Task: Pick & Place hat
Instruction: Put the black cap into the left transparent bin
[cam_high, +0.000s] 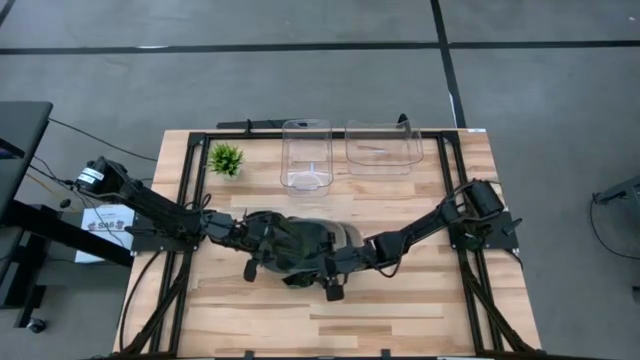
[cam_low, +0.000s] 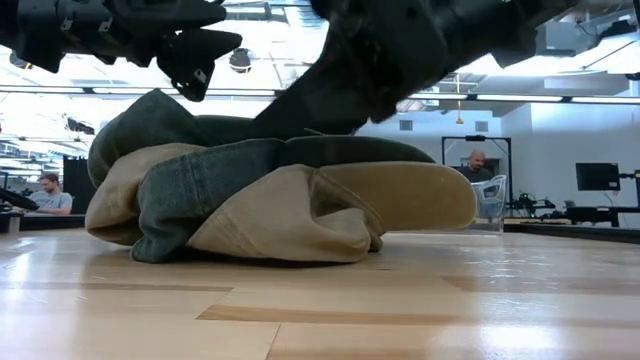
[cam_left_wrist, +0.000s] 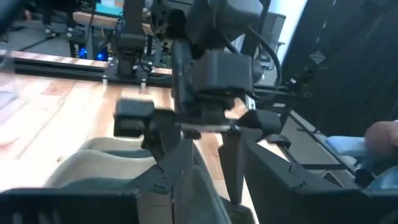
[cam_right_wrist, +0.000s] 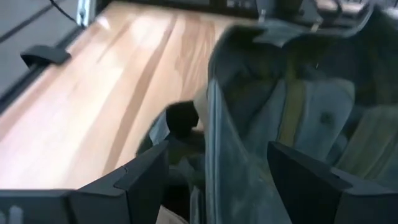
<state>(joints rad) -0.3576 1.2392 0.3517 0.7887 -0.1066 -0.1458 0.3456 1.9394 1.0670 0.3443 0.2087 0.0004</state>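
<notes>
The hat (cam_high: 300, 240) is a crumpled cap of olive, denim-blue and tan cloth. It lies on the table's middle with its tan brim (cam_low: 400, 195) raised off the wood. My left gripper (cam_high: 250, 240) hovers open over the hat's left part, and in the low view its finger (cam_low: 195, 65) ends just above the raised olive crown (cam_low: 150, 115). My right gripper (cam_right_wrist: 214, 180) is open, coming at the hat from the right. The hat's upright edge (cam_right_wrist: 210, 124) stands between its fingers, with the lined inside (cam_right_wrist: 292, 106) beside one of them. My right gripper straddles the hat's edge (cam_right_wrist: 210, 143), one finger (cam_right_wrist: 311, 180) on the inner side and one finger (cam_right_wrist: 137, 180) on the outer side. The fingers are wide apart, and I cannot tell whether either one touches the cloth. The hat rests on the table.
Two clear plastic bins (cam_high: 307, 155) (cam_high: 383, 145) stand at the table's far edge, with a small green plant (cam_high: 227, 158) to their left. A black frame rail (cam_high: 190, 190) runs along the table's sides. Bare wood (cam_high: 400, 310) lies near the front edge. People sit in the room beyond.
</notes>
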